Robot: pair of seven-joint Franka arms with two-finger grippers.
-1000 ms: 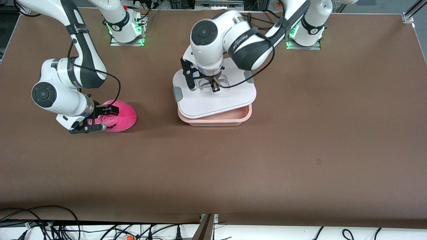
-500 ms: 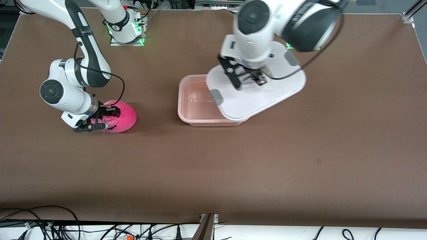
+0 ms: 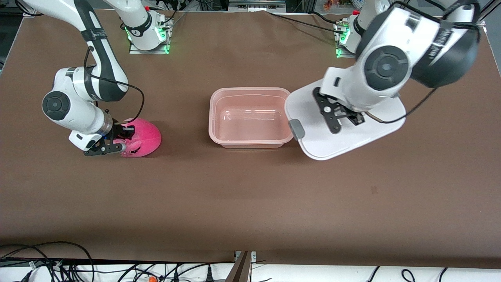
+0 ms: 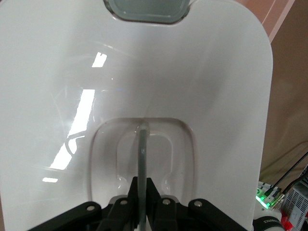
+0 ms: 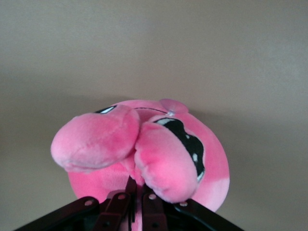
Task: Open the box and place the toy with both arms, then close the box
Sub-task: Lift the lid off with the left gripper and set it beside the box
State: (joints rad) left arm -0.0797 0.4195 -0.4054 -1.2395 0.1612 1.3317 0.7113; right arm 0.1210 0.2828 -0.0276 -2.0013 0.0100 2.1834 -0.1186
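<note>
The pink translucent box (image 3: 250, 141) stands uncovered in the middle of the table, with nothing in it. My left gripper (image 3: 346, 117) is shut on the clear centre handle (image 4: 142, 154) of the white lid (image 3: 325, 145). It holds the lid tilted in the air over the table, beside the box toward the left arm's end. The lid (image 4: 192, 82) fills the left wrist view, around my left gripper (image 4: 142, 192). The pink plush toy (image 3: 143, 135) sits on the table toward the right arm's end. My right gripper (image 3: 119, 139) is shut on the toy (image 5: 144, 144), pinching its plush between the fingers (image 5: 129, 192).
The brown table (image 3: 250, 203) stretches wide nearer the front camera. The arm bases (image 3: 146, 35) stand along the table's back edge. Cables (image 3: 47, 262) hang below the front edge. A grey side clip (image 3: 296, 129) on the lid hangs close to the box's rim.
My left gripper has lifted the lid off the box and carried it toward the left arm's end, so the box is now uncovered. My right gripper stays at the toy.
</note>
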